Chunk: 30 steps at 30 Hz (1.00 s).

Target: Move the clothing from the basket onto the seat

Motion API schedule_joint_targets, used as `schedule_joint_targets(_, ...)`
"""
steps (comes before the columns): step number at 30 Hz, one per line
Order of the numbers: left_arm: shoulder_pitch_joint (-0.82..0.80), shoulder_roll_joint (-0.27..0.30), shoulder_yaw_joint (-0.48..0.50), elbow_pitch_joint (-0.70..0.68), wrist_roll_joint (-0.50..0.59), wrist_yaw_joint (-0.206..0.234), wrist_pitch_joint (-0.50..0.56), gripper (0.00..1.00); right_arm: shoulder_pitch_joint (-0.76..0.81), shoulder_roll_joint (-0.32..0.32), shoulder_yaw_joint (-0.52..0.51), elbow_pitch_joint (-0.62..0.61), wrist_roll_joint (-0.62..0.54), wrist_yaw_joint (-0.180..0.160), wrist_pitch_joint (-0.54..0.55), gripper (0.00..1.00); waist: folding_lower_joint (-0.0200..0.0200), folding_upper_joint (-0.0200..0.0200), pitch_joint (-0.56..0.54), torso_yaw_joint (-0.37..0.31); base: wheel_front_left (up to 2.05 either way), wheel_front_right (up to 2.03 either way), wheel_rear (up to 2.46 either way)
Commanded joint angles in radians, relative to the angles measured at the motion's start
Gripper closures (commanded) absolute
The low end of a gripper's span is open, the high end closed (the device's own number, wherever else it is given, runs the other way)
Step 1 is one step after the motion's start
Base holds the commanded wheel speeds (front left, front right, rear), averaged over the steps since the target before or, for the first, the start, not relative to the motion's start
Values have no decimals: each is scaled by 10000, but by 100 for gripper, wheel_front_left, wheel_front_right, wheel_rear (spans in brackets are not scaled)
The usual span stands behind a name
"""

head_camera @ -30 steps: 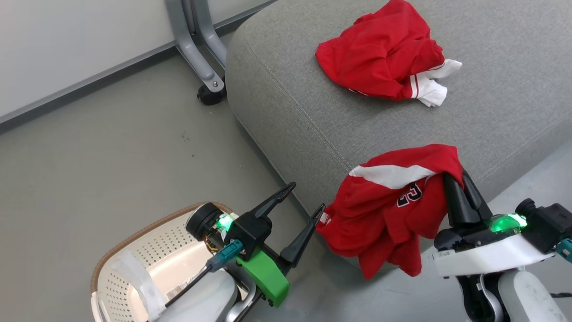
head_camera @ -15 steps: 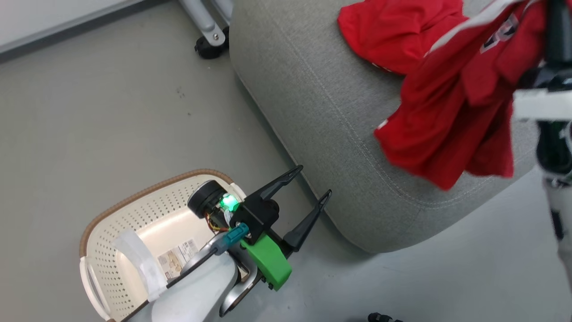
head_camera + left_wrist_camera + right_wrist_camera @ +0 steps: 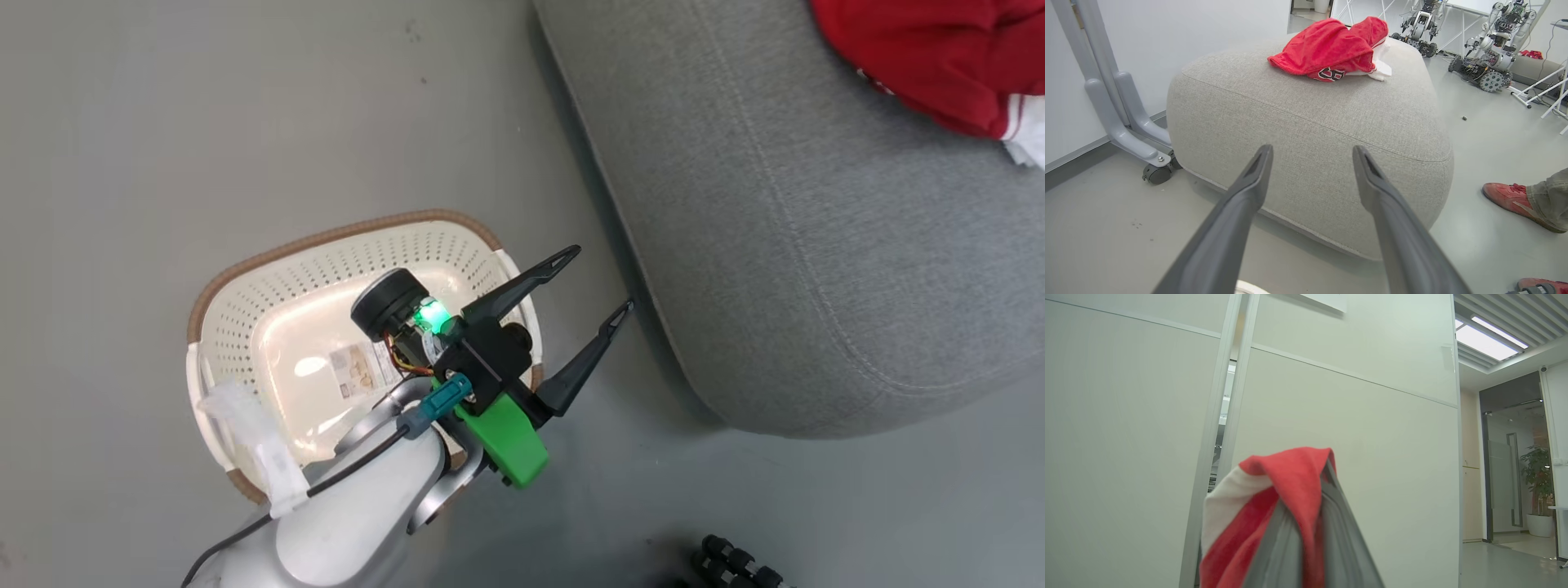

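Observation:
The cream basket (image 3: 214, 304) stands on the floor left of the grey seat (image 3: 800, 245); its bare bottom and a label sticker show inside. My left gripper (image 3: 600, 280) hangs open and holding nothing over the gap between basket and seat, its fingers pointing at the seat's side (image 3: 1310, 134). One piece of red clothing (image 3: 1331, 49) lies crumpled on top of the seat, and its edge shows at the head view's upper right (image 3: 922, 57). My right gripper (image 3: 1319, 486) is raised towards a wall, shut on a second red garment with a white stripe (image 3: 1286, 469) draped over its fingertips.
A grey stand leg on a caster (image 3: 1126, 126) sits left of the seat by the wall. A person's foot in a red shoe (image 3: 1506, 196) rests on the floor to the seat's right. Other wheeled robots (image 3: 1490, 61) stand farther back. Small black wheels (image 3: 735, 563) lie near my base.
The head camera has swung down and left. My right gripper rose with the red garment, up over the seat and out of the head view. The left gripper stayed open by the basket.

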Motion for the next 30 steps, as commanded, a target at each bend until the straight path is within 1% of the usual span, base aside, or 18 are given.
schedule_joint_targets(1, -244, 139, 24, -57, 126, 57, -44, 0, -161, -114, 67, 296, -132, 1, -27, 100, -1, 0, 1141, 959, 0, 0, 0)
schedule_joint_targets(3, -301, 171, 26, -172, 180, 104, -33, 0, -345, -332, 168, 731, -266, 1, -27, 100, -1, 0, 1342, 991, 0, 0, 0)
schedule_joint_targets(5, -320, 255, 1, -248, 213, 113, 10, 0, -182, -411, 172, 1030, -318, 1, -28, 100, -1, 0, 1506, 963, 0, 0, 0)
schedule_joint_targets(9, -384, 374, -64, -278, 210, 98, 86, 0, 828, -221, -267, 1287, -198, 1, -27, 100, -1, 0, 1623, 800, 0, 0, 0)
schedule_joint_targets(13, -313, 378, -118, -204, 81, 67, 38, 0, 2491, 172, -876, 1148, -180, 1, -28, 100, -1, 0, 1358, 612, 0, 0, 0)
schedule_joint_targets(15, -206, 377, -124, -136, 16, 66, 6, 0, 3533, 477, -1178, 1043, -147, 1, -28, 100, -1, 0, 1105, 518, 0, 0, 0)
schedule_joint_targets(19, 101, 400, -72, -52, -208, 127, -89, 0, 5252, 1014, -1490, 1152, -142, 1, -28, 100, -1, 0, 592, 301, 0, 0, 0)
schedule_joint_targets(23, 274, 408, 35, -38, -436, 238, -166, 0, 6429, 1548, -1754, 1571, -232, 1, -28, 100, -1, 0, 176, 204, 0, 0, 0)
schedule_joint_targets(25, 354, 418, 43, -61, -464, 285, -183, 0, 6746, 1733, -2021, 1757, -358, 1, -30, 100, -1, 0, -4, 203, 0, 0, 0)
schedule_joint_targets(26, 370, 430, 56, -69, -489, 292, -192, 0, 6888, 1847, -2176, 1813, -370, 1, -30, 62, -1, 0, -65, 211, 0, 0, 0)
schedule_joint_targets(27, 381, 451, 57, -63, -491, 309, -205, 0, 7026, 1974, -2400, 1841, -464, 1, -28, 0, -1, 0, -160, 228, 0, 0, 0)
schedule_joint_targets(30, 509, 434, 50, -3, -536, 356, -247, 0, 7387, 2326, -2724, 1715, -732, 1, -28, 0, -1, 0, -454, 294, 0, 0, 0)
